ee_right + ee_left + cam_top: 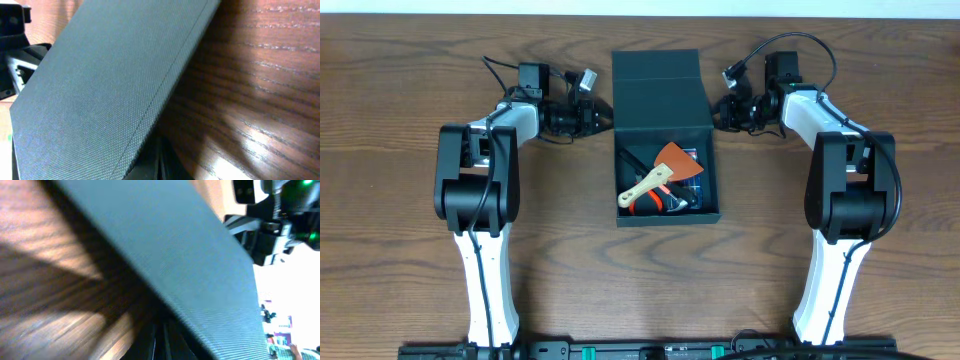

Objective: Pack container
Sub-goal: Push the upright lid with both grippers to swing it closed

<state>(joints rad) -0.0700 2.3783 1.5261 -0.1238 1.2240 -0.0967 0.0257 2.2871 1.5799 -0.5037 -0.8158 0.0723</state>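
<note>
I see the container (666,220) at the centre of the overhead frame on the wooden table (410,60), its flap lid (660,95) raised beyond the far edge. My left gripper (600,110) sits at the lid's left edge and my right gripper (720,108) at its right edge. The lid takes up about half of each wrist view, and both pairs of fingertips look closed, but I cannot tell whether they grip anything. A wooden-handled scraper (658,176) lies inside the container.

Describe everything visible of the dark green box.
The box is dark teal, matte, rigid and rectangular, with a fine woven texture on its flap lid. It sits mid-table between the arms. The lid is tilted up, beyond the far edge; the whole box is open, showing an orange-bladed scraper with a wooden handle among other tools. The left pincer and right pincer are at the lid's side edges; contact is unclear.
</note>
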